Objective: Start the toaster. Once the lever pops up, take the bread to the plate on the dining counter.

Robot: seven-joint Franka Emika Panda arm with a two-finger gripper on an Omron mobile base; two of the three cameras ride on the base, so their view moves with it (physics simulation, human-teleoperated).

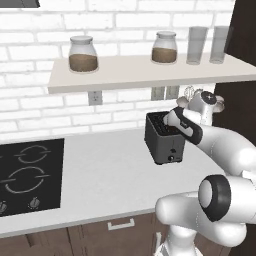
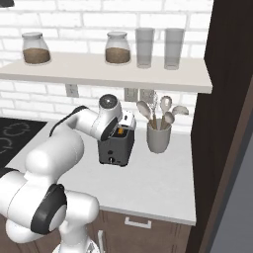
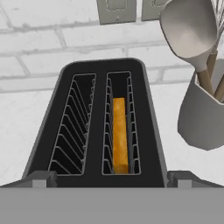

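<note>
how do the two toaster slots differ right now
In the hand view, the toaster's right slot holds the bread, sunk low and edge-up, while the left slot holds nothing, so its wire guides show all the way down. Both are long, narrow, wire-lined and side by side.

arm [image 1: 225, 150]: glossy white rounded links | joints: dark grey-black bands | wrist: white, dark cap
</note>
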